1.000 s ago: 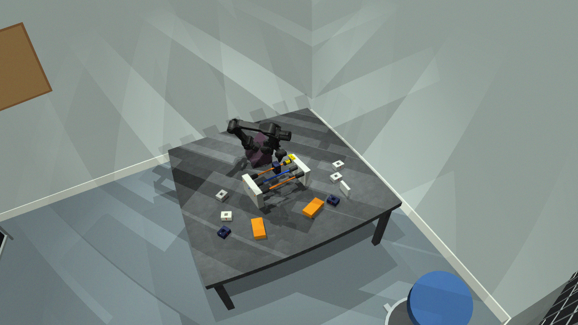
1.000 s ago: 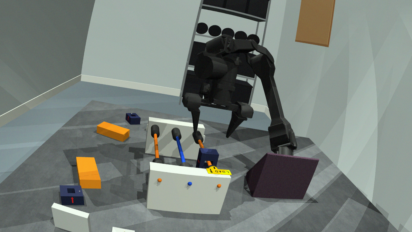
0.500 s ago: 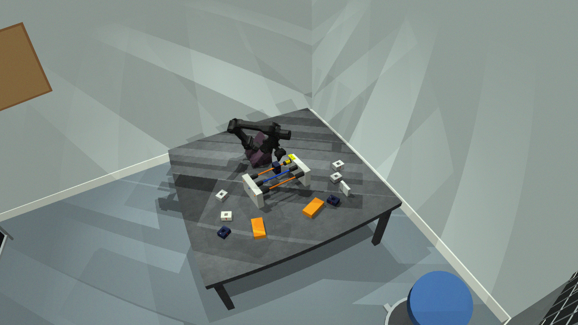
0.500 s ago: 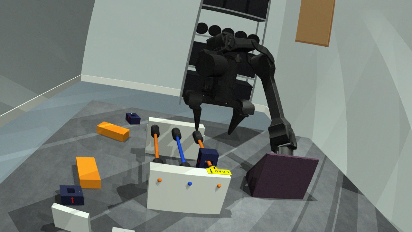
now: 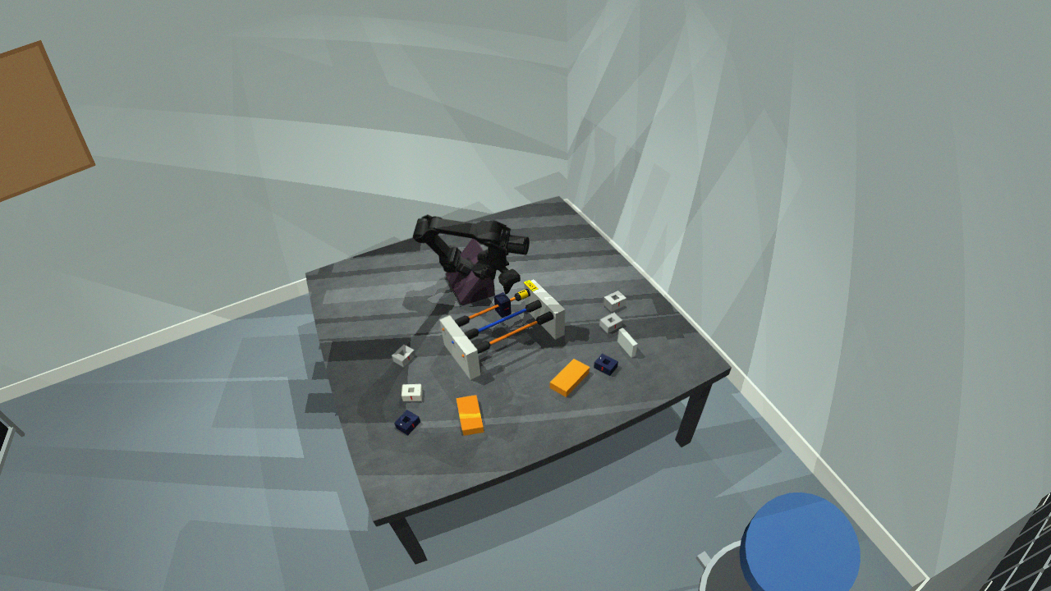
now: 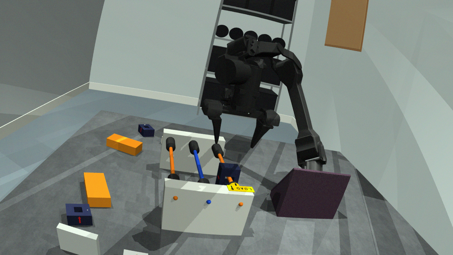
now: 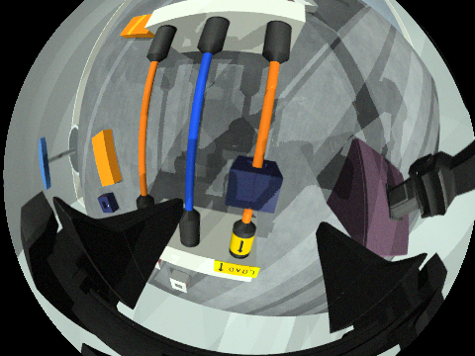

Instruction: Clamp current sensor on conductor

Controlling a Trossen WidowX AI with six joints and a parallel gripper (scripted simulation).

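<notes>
The dark blue split-core sensor point(image 5: 500, 297) point(image 6: 228, 173) point(image 7: 255, 185) sits round the right-hand orange conductor point(image 6: 219, 155) point(image 7: 271, 113), close to the yellow LOAD marker point(image 5: 530, 284) point(image 6: 240, 188) point(image 7: 237, 268). Its jaws look closed round the conductor. My gripper point(image 5: 493, 277) point(image 6: 235, 144) point(image 7: 252, 220) is open and empty. It hangs above the sensor, with the fingers spread well clear of it. A blue conductor point(image 6: 198, 163) point(image 7: 198, 119) and a second orange conductor point(image 6: 171, 160) point(image 7: 148, 119) run alongside, between two white end plates point(image 6: 205, 215) point(image 6: 183, 139).
A purple block point(image 6: 310, 196) stands at the arm's base. Two orange blocks point(image 6: 124, 144) point(image 6: 96, 189), two more dark blue sensors point(image 6: 78, 214) point(image 6: 145, 130) and several small white pieces, one of them a white piece point(image 5: 615, 300) to the right, lie around the fixture.
</notes>
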